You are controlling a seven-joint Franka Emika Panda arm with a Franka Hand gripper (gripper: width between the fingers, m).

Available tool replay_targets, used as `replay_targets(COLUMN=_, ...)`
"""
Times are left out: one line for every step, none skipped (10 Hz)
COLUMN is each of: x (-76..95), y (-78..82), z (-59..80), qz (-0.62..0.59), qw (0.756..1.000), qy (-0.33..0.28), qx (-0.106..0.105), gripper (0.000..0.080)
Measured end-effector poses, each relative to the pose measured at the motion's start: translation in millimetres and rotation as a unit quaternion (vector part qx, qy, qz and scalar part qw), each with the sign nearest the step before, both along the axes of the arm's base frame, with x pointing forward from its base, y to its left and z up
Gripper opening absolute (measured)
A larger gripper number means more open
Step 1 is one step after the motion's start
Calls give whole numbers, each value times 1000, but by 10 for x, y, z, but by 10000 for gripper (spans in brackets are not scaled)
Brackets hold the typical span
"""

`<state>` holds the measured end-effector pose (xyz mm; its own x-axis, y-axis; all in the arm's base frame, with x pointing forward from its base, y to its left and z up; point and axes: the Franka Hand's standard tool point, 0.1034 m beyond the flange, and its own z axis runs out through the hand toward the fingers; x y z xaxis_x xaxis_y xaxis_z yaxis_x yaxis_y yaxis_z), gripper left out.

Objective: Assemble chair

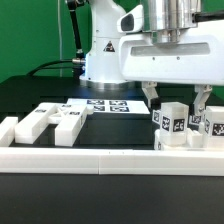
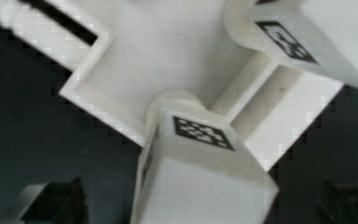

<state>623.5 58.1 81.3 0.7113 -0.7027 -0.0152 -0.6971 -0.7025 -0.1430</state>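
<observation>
The low white border rail (image 1: 110, 160) runs across the front of the black worktop (image 1: 125, 135), and everything else is placed from it. The chair (image 1: 173, 122) is in separate parts, all behind the rail.

Nearest, just behind the rail toward its end on the exterior view's right, is an upright group (image 1: 170, 130) of chunky white blocks. Each block shows a small black-and-white tag (image 1: 168, 124) on the face turned to the rail. The jaws hang straight above this group, spread wide. One finger (image 1: 153, 97) reaches down on one side of one block and the other finger (image 1: 203, 100) on the far side. They flank only that block and pinch nothing.

The wrist view looks down on the same group from close above. It shows a white block (image 2: 208, 185) with a checkered tag (image 2: 201, 131) on its upper end, joined to broader white pieces. Dark worktop shows on either side.

At about the same depth behind the rail, toward its opposite end, loose flat pieces (image 1: 45, 122) lie on the worktop. They are well apart from the upright group.

Farther behind the rail, about halfway along it, the marker board (image 1: 108, 105) lies flat. Farthest back, beyond that board, stands the arm's white base (image 1: 105, 50).
</observation>
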Motion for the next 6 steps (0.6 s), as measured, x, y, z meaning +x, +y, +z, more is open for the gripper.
replay_targets(x=-1, y=-1, z=-2, qz=34, qw=999, qy=-4, qx=-3, gripper=648)
replay_targets(x=-1, y=-3, z=-4, qz=70, qw=998, qy=-8, qx=-6, gripper=649)
replay_targets(x=-2, y=-3, z=-6, qz=90, qw=996, qy=-10, qx=-9, gripper=649)
replay_targets(x=3, y=-2, z=-10, qz=152, qw=988, qy=-19, qx=-25, gripper=649)
replay_targets(x=12, y=9, z=-8, qz=201, qw=979, qy=-26, qx=-39, gripper=649)
replay_targets(x=24, y=-5, z=-2, qz=249, qw=967, qy=-32, qx=-47, gripper=649)
